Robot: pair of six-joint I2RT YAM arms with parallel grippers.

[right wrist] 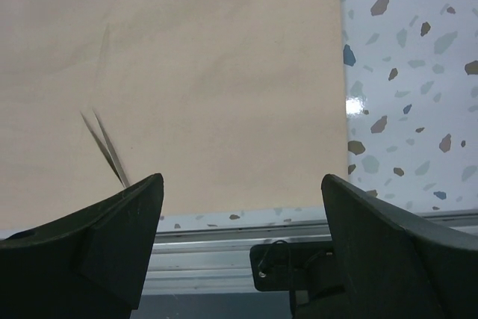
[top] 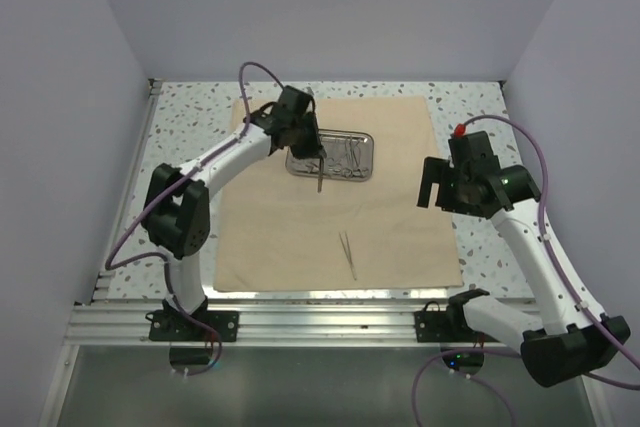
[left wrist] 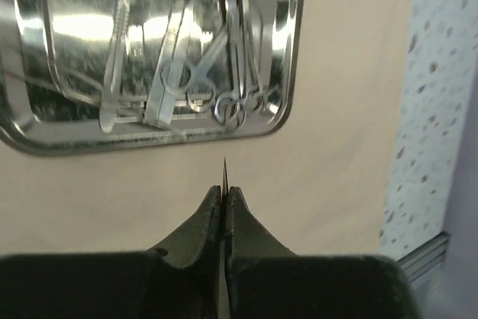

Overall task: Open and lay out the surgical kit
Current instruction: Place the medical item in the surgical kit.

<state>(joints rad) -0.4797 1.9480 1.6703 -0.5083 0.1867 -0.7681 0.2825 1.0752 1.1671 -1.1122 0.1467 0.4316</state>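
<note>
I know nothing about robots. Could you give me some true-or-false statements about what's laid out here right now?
1. The cloth lies spread out flat. True.
2. The steel tray is empty. False: several instruments lie in it.
3. The left gripper is shut on a slim instrument, held over the cloth just in front of the tray. True.
4. The right gripper holds the tweezers. False: it is open and empty, and the tweezers lie on the cloth.
</note>
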